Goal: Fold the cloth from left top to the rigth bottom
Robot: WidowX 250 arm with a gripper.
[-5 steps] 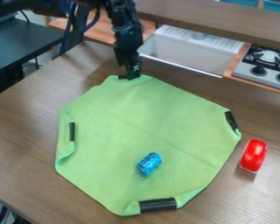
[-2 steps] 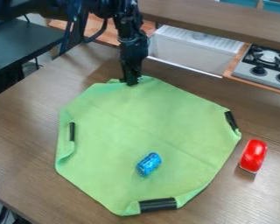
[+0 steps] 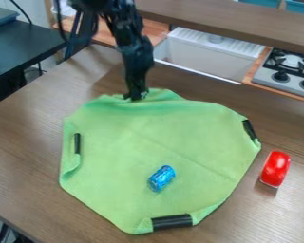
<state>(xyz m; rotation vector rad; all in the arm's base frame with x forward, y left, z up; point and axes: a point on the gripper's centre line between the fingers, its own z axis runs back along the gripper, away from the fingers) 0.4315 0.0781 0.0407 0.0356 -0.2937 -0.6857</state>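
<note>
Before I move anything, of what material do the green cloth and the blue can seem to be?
Green cloth: probably soft, matt fabric, as it wrinkles at its far edge. Blue can: likely thin metal, given its shiny highlights, though glossy plastic is possible.

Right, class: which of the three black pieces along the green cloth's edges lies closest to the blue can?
The bottom black piece, lowest on the cloth; the left piece and right piece lie farther from the blue can.
</note>
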